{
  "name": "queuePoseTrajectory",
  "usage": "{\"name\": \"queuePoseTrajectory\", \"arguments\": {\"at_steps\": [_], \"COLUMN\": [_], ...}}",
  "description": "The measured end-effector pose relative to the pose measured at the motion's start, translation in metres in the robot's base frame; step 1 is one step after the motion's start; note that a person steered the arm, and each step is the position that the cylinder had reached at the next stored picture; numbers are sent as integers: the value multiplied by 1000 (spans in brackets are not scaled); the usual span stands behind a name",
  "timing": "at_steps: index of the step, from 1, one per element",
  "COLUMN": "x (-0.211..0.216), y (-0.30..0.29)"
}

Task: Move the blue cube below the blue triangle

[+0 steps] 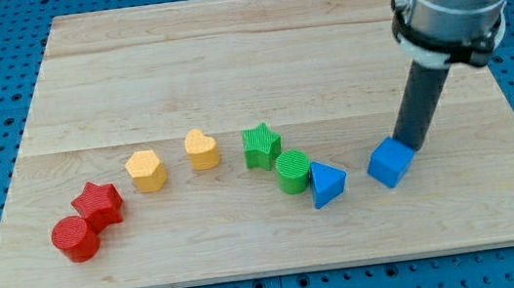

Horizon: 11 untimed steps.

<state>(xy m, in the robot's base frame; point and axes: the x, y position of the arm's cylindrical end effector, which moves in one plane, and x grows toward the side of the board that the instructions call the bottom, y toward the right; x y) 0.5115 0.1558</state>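
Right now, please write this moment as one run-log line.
my tip: touching blue cube, top-right side | blue cube: right of blue triangle, not below

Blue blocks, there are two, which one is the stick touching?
The blue cube, the one farthest to the view's right. My tip sits right against its upper right side. The blue triangle lies apart, beside the green cylinder.

No readable text, labels, brands or numbers appear on the tabletop [226, 49] or the coloured blocks.

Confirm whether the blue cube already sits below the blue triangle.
No: the blue cube sits to the view's right of the blue triangle, roughly level with it, my tip against its upper right.
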Motion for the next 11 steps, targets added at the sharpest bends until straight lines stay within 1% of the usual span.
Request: {"name": "queuePoseTrajectory", "arguments": {"at_steps": [1,2,3,4,5,6,7,8,9,10,11], "x": [26,17,6,-19,10,33,46,67,68,74,54], "y": [6,19,17,-21,-32,-32,14,39,-25,-72,2]}}
